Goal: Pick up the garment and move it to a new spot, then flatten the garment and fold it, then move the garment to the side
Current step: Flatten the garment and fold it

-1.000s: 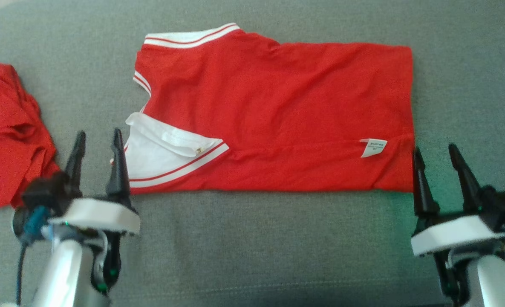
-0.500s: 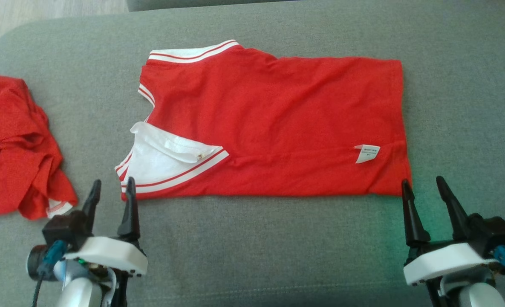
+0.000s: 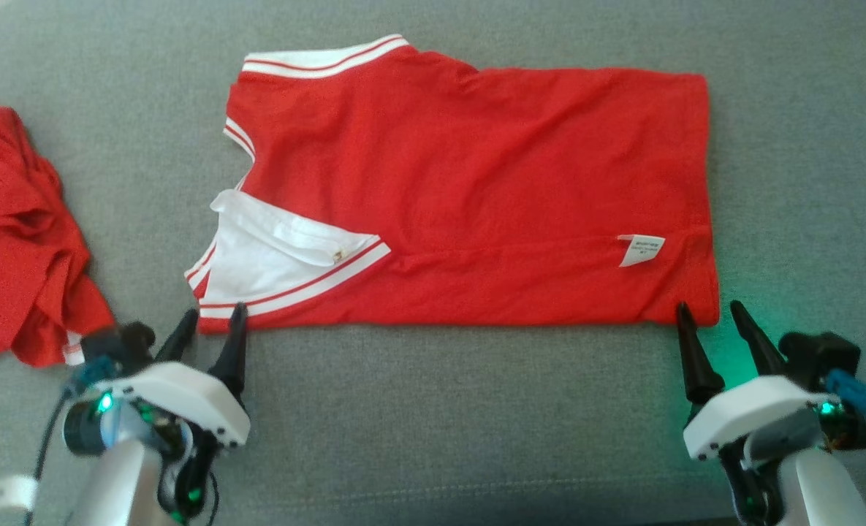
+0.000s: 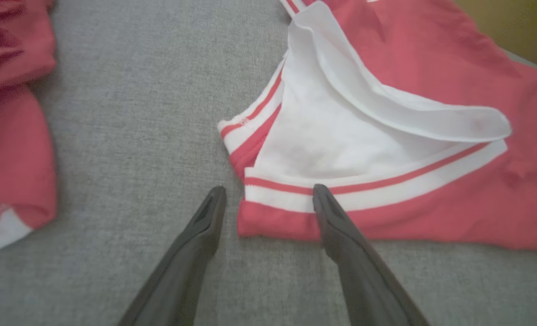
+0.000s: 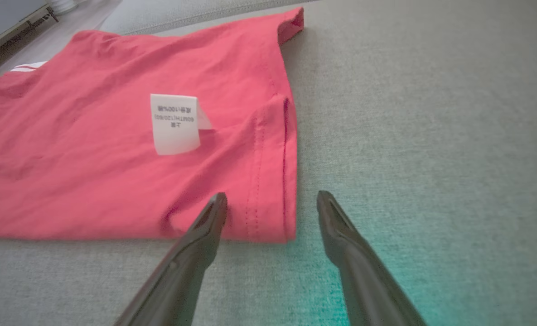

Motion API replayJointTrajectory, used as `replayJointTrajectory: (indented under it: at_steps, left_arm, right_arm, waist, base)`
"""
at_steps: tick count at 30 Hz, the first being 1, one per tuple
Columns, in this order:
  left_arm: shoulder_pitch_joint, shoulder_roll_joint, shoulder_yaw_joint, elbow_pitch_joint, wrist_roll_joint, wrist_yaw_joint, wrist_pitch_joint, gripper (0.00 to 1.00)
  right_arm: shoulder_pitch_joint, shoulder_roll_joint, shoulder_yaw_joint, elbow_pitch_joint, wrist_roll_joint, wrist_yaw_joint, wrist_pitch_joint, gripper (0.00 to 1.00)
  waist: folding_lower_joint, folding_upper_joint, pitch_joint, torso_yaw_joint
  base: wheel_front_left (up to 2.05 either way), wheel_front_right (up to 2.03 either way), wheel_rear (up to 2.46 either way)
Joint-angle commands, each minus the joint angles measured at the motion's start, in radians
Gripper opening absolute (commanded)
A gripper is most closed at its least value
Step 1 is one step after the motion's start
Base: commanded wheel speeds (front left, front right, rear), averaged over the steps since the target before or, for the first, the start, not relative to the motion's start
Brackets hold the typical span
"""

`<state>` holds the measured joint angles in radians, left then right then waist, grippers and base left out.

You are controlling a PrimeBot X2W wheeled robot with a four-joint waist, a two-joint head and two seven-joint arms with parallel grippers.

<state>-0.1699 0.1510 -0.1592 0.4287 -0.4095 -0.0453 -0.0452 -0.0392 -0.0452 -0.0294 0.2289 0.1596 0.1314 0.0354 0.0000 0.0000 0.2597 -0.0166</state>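
Observation:
The garment (image 3: 476, 190) is a red shirt with a white collar and white-and-red striped trim, lying flat and folded lengthwise on the grey cushion; its white care label (image 3: 641, 250) faces up near the right end. My left gripper (image 3: 213, 318) stands open at the near left corner by the collar (image 4: 341, 149), its fingers straddling the striped edge (image 4: 277, 201). My right gripper (image 3: 710, 313) is open at the near right corner, with the hem corner (image 5: 268, 217) between its fingers. Neither holds anything.
A second red garment (image 3: 16, 241) lies crumpled at the left, close to my left arm; it also appears in the left wrist view (image 4: 10, 122). The grey cushion (image 3: 462, 424) stretches bare in front of the shirt and to its right.
Both grippers have come down to the shirt's near corners, still open. The head camera bobbed, so the whole picture shifted down and back up. The shirt lies as before.

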Motion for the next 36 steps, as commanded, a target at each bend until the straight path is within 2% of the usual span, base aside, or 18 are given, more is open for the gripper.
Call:
replayJointTrajectory:
  at_steps: [1, 7, 8, 9, 11, 17, 23, 36]
  left_arm:
    - [-0.043, 0.024, 0.036, -0.011, -0.009, -0.004, 0.017, 1.0]
    - [-0.092, 0.027, 0.022, 0.037, -0.062, -0.037, 0.122, 1.0]
    - [-0.097, 0.029, 0.018, 0.042, -0.07, -0.042, 0.138, 0.92]
    - [-0.102, 0.032, 0.012, 0.044, -0.073, -0.047, 0.15, 0.6]
    - [-0.105, 0.036, -0.003, 0.045, -0.081, -0.055, 0.176, 0.0]
    - [-0.102, 0.05, -0.019, 0.012, -0.081, -0.059, 0.182, 0.0]
    - [-0.063, 0.056, 0.001, -0.048, -0.082, -0.019, 0.159, 0.0]
    - [0.163, 0.04, 0.019, -0.206, -0.116, 0.058, 0.188, 0.0]
  right_arm:
    - [-0.036, -0.005, 0.02, -0.015, 0.01, -0.001, 0.01, 1.0]
    - [-0.086, -0.005, 0.016, 0.051, 0.046, -0.001, 0.067, 1.0]
    - [-0.091, -0.005, 0.019, 0.06, 0.054, -0.001, 0.076, 0.99]
    - [-0.094, -0.005, 0.022, 0.067, 0.062, -0.001, 0.086, 0.59]
    - [-0.098, -0.005, 0.028, 0.068, 0.067, -0.001, 0.09, 0.0]
    - [-0.093, -0.005, 0.026, 0.043, 0.08, -0.001, 0.092, 0.0]
    - [-0.057, -0.005, 0.028, 0.0, 0.076, -0.001, 0.11, 0.0]
    - [0.141, -0.036, -0.016, -0.129, 0.09, -0.001, 0.214, 0.0]
  waist:
    - [0.0, 0.0, 0.016, 0.001]
    - [0.0, 0.0, 0.05, 0.009]
    - [0.0, 0.0, 0.054, 0.01]
    - [0.0, 0.0, 0.056, 0.01]
    - [0.0, 0.0, 0.06, 0.011]
    - [0.0, 0.0, 0.065, 0.008]
    - [0.0, 0.0, 0.048, 0.011]
    - [0.0, 0.0, -0.049, 0.045]
  base:
    - [0.0, 0.0, 0.0]
    - [0.0, 0.0, 0.0]
    - [0.0, 0.0, 0.0]
    - [0.0, 0.0, 0.0]
    - [0.0, 0.0, 0.0]
    - [0.0, 0.0, 0.0]
    - [0.0, 0.0, 0.0]
    - [0.0, 0.0, 0.0]
